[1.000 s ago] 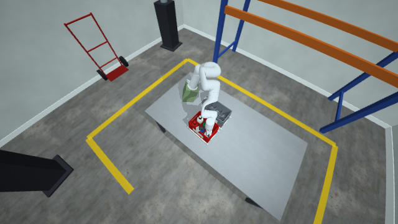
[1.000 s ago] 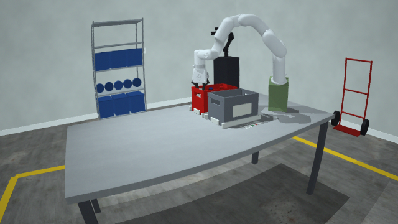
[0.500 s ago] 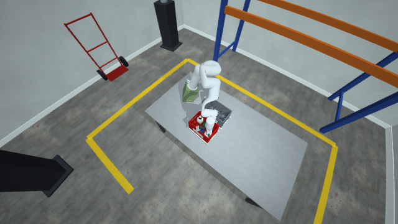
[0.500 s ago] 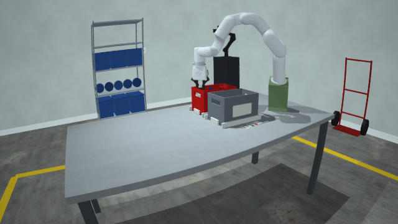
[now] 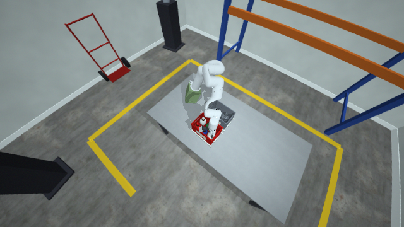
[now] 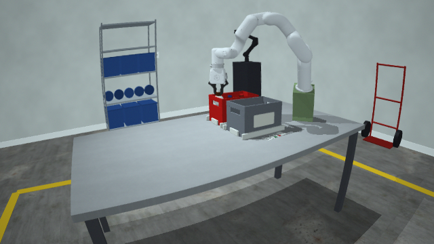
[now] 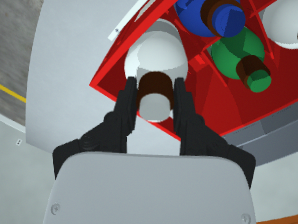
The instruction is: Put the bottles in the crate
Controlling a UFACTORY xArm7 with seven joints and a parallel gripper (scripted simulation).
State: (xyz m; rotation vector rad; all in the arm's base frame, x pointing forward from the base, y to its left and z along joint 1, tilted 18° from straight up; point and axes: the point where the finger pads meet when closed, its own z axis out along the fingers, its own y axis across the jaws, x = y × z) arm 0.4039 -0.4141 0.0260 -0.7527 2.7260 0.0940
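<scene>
Partly hidden — white bottle (image 7: 156, 59) neck btwn hand (image 7: 154, 99) fingers.

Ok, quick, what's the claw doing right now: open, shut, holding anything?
Claw: shut on the neck of the white bottle in the red crate.

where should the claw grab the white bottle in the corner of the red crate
By its brown neck, from straight above: the white bottle stands upright in a walled cell of the red crate, so only the neck is reachable. The claw already grips it there.
</scene>
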